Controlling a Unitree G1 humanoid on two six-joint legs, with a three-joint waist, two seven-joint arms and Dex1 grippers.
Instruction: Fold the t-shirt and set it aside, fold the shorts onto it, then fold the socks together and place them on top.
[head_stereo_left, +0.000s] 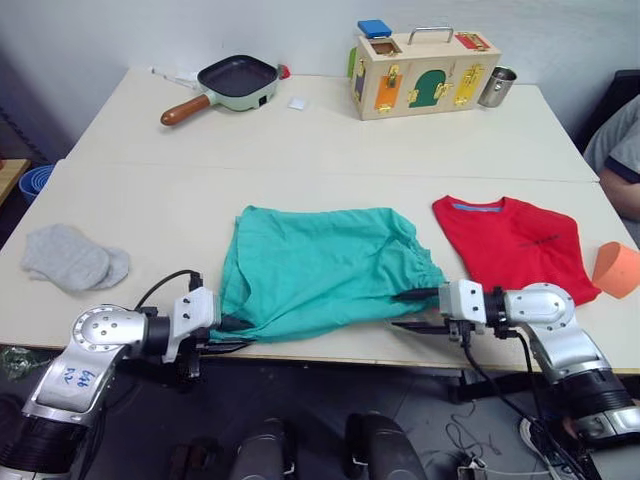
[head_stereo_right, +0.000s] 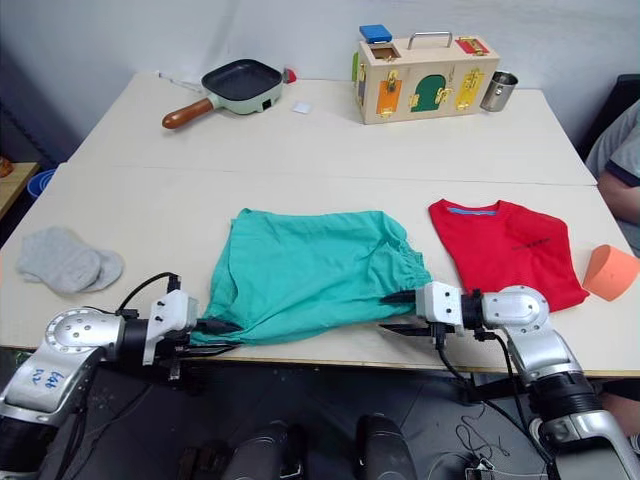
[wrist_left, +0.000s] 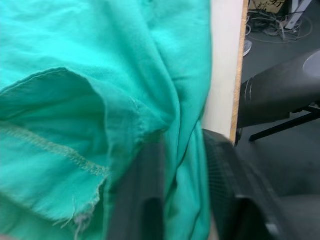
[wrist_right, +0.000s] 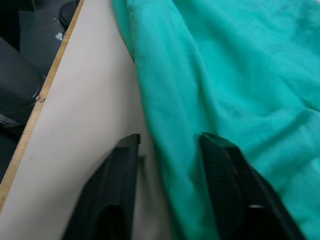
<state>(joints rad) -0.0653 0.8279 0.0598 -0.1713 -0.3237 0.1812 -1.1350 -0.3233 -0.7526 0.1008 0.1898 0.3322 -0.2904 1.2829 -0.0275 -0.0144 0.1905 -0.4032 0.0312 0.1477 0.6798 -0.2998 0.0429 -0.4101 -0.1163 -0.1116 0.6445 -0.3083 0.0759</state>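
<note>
The teal shorts (head_stereo_left: 320, 265) lie spread flat at the middle of the table's front, wrinkled toward their right end. My left gripper (head_stereo_left: 228, 335) is at their front left corner, slightly open around a fold of the teal fabric (wrist_left: 75, 75). At the front right corner, my right gripper (head_stereo_left: 412, 310) stands open, the shorts' edge (wrist_right: 240, 75) lying between its fingers (wrist_right: 110, 200). To the right of the shorts rests the red t-shirt (head_stereo_left: 515, 245), folded. The grey socks (head_stereo_left: 72, 258) lie together at the far left of the table.
An orange cone-shaped object (head_stereo_left: 618, 268) sits right of the t-shirt. At the back stand a pan (head_stereo_left: 238, 82), a wooden latch box (head_stereo_left: 420, 75) and a metal cup (head_stereo_left: 497, 87). A person's sleeve (head_stereo_left: 625, 150) shows at the right edge. Both grippers are at the table's front edge (head_stereo_left: 330, 358).
</note>
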